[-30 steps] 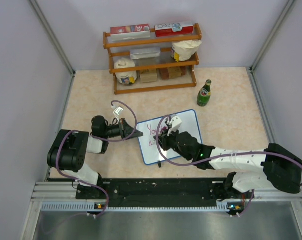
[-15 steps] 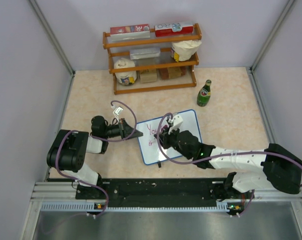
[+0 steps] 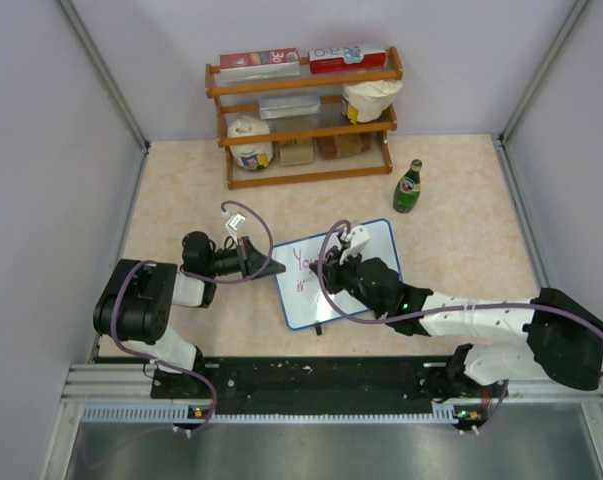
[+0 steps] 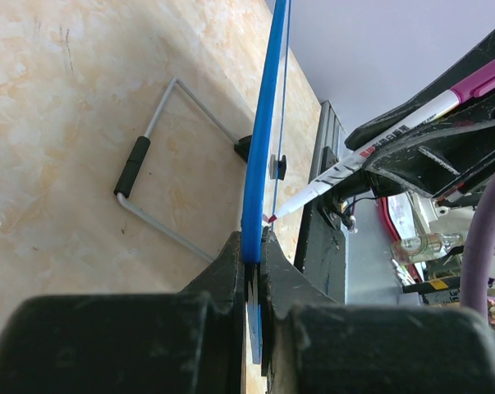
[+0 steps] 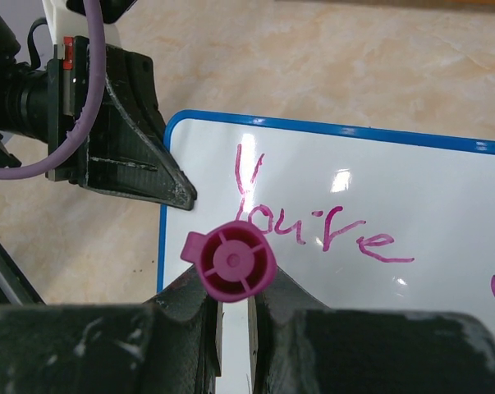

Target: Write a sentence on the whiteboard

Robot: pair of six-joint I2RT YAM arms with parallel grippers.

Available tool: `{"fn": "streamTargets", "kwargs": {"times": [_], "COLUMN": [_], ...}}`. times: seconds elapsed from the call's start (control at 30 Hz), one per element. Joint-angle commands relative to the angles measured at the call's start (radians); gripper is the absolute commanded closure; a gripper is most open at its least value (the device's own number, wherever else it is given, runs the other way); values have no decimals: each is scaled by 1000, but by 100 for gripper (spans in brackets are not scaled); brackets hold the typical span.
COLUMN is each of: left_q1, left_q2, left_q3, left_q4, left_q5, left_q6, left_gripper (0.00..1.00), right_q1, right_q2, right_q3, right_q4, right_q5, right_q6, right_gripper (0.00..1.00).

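Between my right jaws [image 5: 233, 305] the pink-capped pen [image 5: 232, 261] sits clenched, its tip down at the whiteboard [image 5: 428, 180]. From the left wrist view I cannot tell whether it quite touches. Over the last second that arm has eased a little farther from my base, so I judge the writing is moving on past "You're". My left jaws [image 4: 253, 250] stay clamped on the board's blue frame, propping it tilted on the counter [image 3: 461, 200] between my arms. Most of the sentence seems yet unwritten.
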State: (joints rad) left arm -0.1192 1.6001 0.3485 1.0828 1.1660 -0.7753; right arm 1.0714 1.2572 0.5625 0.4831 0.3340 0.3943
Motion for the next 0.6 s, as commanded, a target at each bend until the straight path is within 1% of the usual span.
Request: {"fn": "streamTargets", "kwargs": {"times": [0.0,0.3,0.57], "left_q1": [18,18,18], "left_q2": [11,15,15], "left_q3": [-6,-6,-6], "left_q4": [49,51,51], "left_q5": [-65,-63,-65], "left_q6": [56,56,56], "left_gripper": [100,100,100], "right_q1": [-24,-24,-24], "right_q2": [-44,-50,-35], "right_q3": [-13,-46,-46], "right_q4": [-4,-34,-24], "right_q5": [13,-36,-43], "right_q6": [1,12,14], "right_gripper": [100,100,100]}}
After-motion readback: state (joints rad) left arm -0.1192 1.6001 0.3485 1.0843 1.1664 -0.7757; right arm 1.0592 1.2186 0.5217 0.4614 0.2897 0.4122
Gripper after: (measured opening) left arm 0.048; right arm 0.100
